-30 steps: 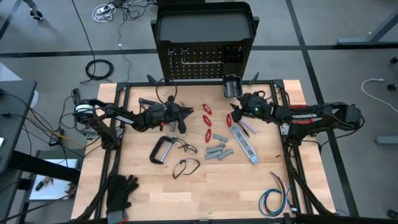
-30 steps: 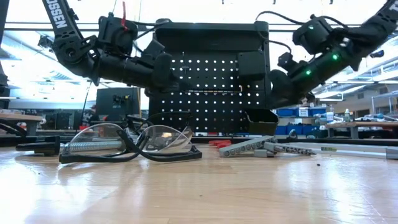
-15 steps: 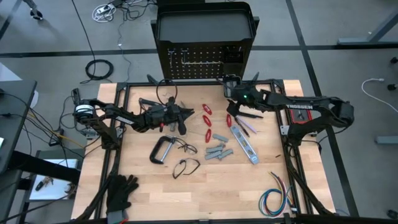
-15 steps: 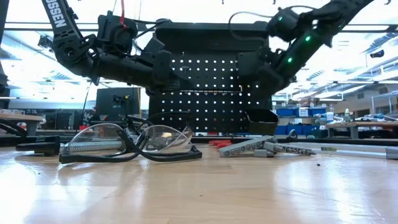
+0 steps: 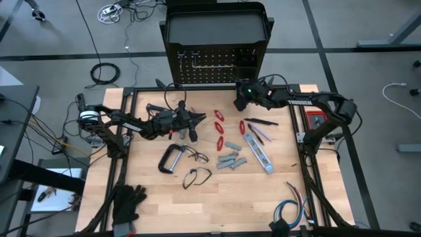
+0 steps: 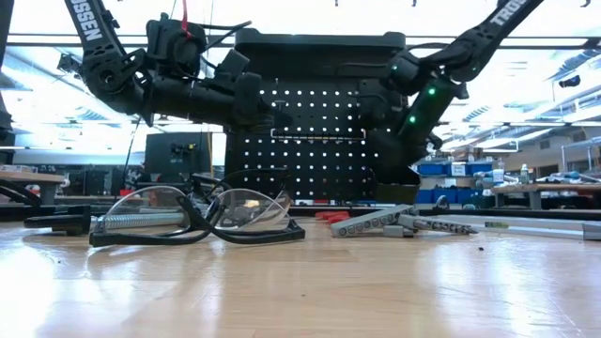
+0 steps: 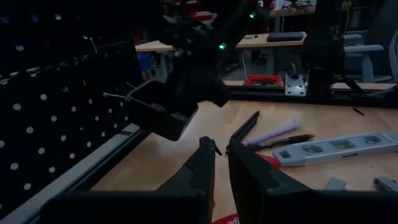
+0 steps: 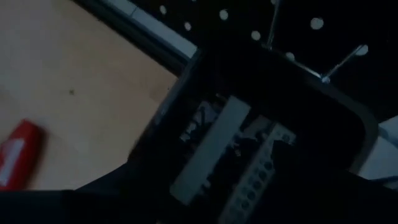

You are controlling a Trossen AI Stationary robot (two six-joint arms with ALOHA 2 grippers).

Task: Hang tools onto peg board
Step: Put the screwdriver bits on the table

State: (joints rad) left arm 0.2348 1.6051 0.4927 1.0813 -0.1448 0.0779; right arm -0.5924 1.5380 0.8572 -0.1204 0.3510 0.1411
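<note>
The black peg board [image 5: 217,62] stands upright at the table's far edge, with silver hooks and a small black bin [image 7: 158,115] low on its right part. Grey perforated pieces [image 8: 211,149] lie in the bin. My right gripper [image 5: 241,100] hangs slanting down just over the bin's mouth, open; I cannot tell whether it touches the bin. My left gripper [image 5: 199,122] waits level above the table's left middle, shut to a narrow slit with nothing in it. On the table lie a C-clamp [image 5: 172,158], red-handled tools [image 5: 218,122], a silver flat bar [image 5: 258,153] and grey pieces [image 5: 230,160].
Two pairs of safety glasses [image 5: 196,176] lie near the C-clamp. Black gloves [image 5: 126,201] sit at the near left corner and a coloured wire bundle [image 5: 293,207] at the near right. Pens [image 5: 260,131] lie beside the flat bar.
My right gripper has swung from above the red tool and pens at the table's right middle toward the far edge and the left. It now stands over the bin at the peg board's foot.
</note>
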